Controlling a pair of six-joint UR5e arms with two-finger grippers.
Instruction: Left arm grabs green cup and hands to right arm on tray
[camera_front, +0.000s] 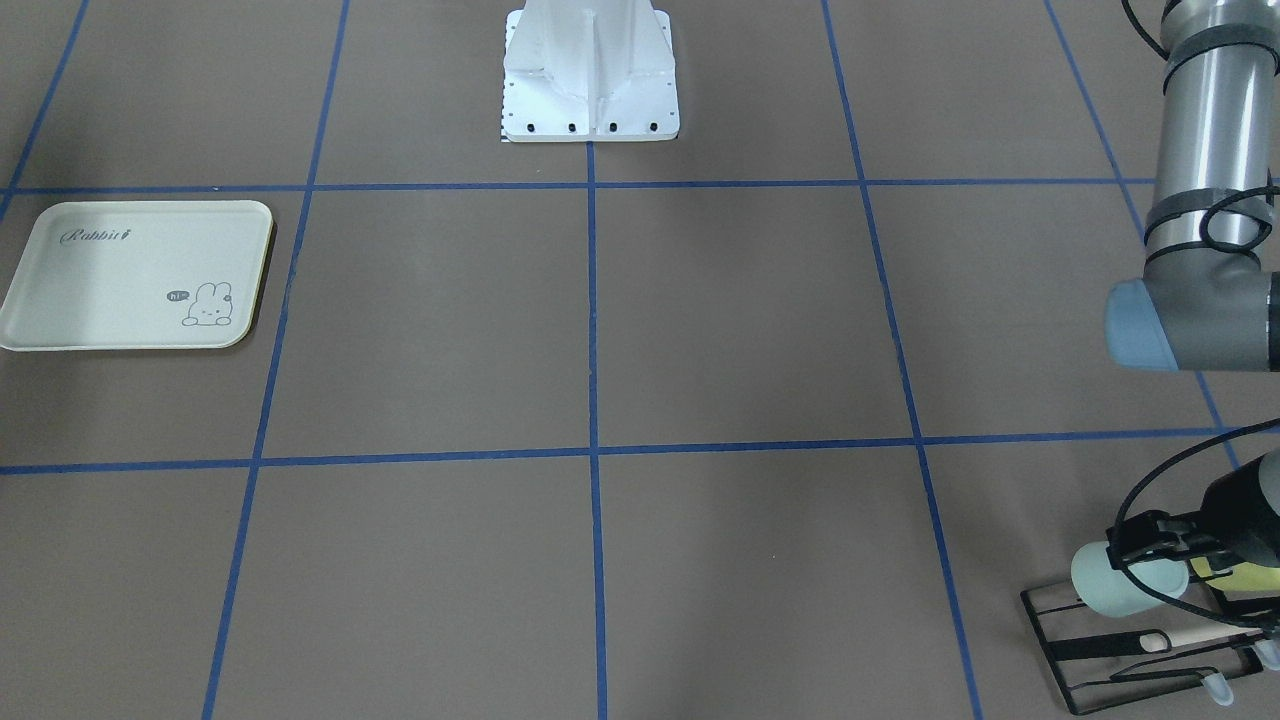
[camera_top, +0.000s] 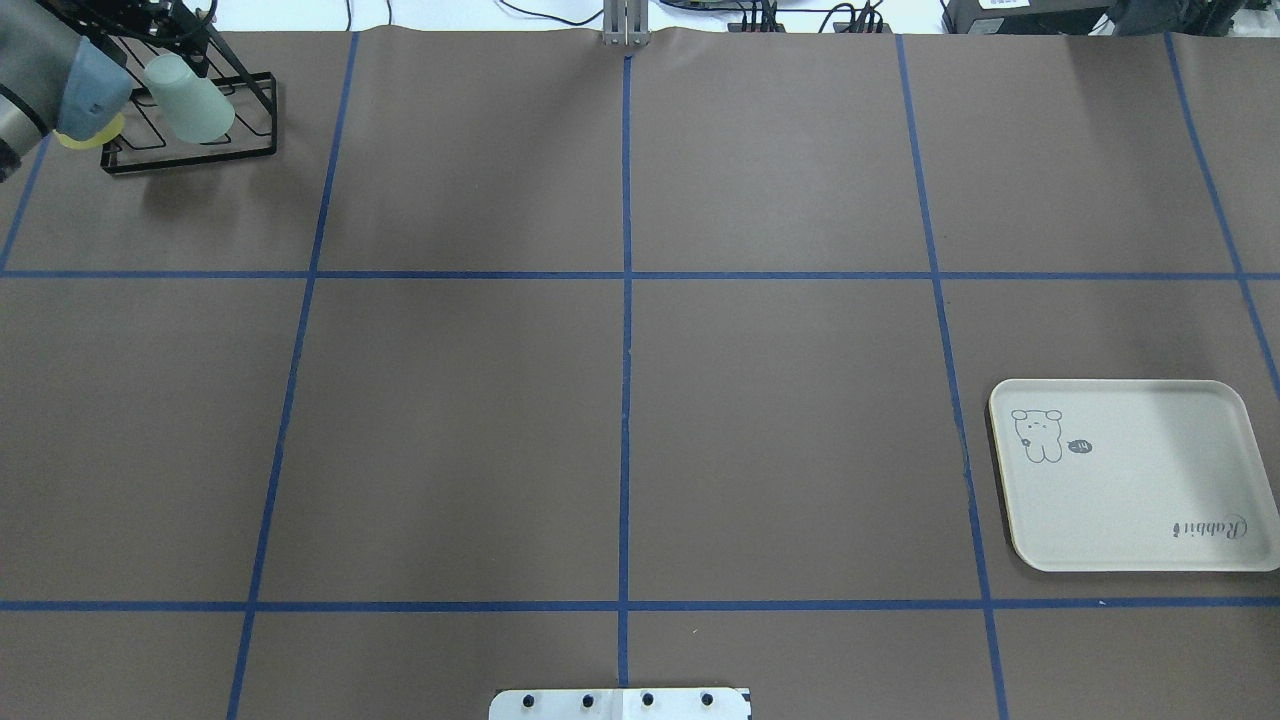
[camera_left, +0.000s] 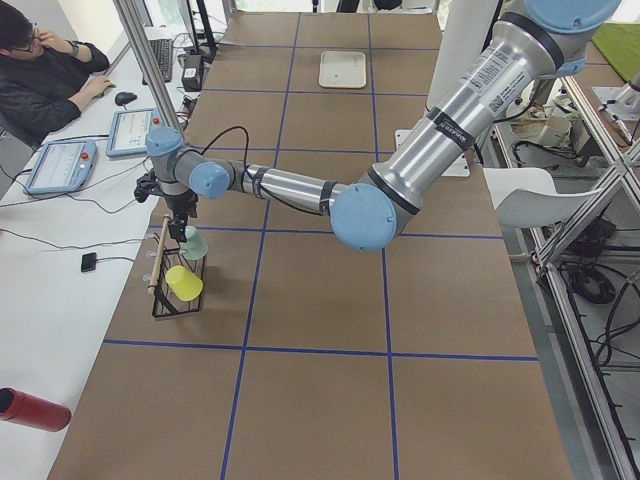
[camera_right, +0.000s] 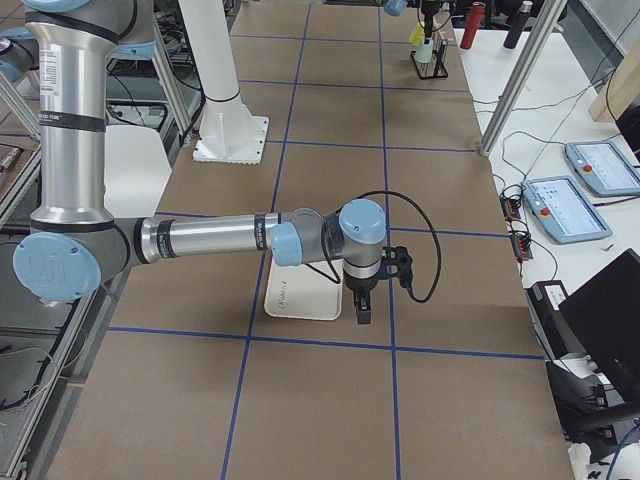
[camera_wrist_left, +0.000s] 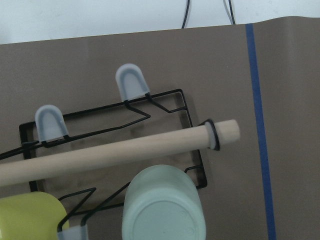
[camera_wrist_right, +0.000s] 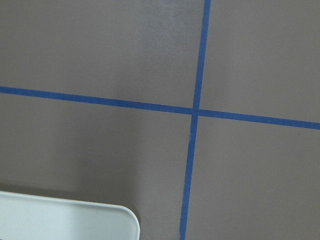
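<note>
- Where the front-facing view catches it, the left arm's black two-finger gripper (camera_front: 1152, 538) hangs over the small pale mint-green plastic cup (camera_front: 1118, 590); its opening cannot be told.
- Left wrist view shows only that cup's round base, on the black wire rack (camera_front: 1100, 650) beside a yellow cup (camera_wrist_left: 30, 217).
- Only the right-side view shows the right gripper (camera_right: 361, 305), opening unreadable, beside the flat cream tray (camera_right: 297, 296).

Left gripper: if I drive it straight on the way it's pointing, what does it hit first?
Most likely the green cup, base-up on the rack: the left gripper points down right above its base. Depth is unclear, so it may even be touching.
</note>
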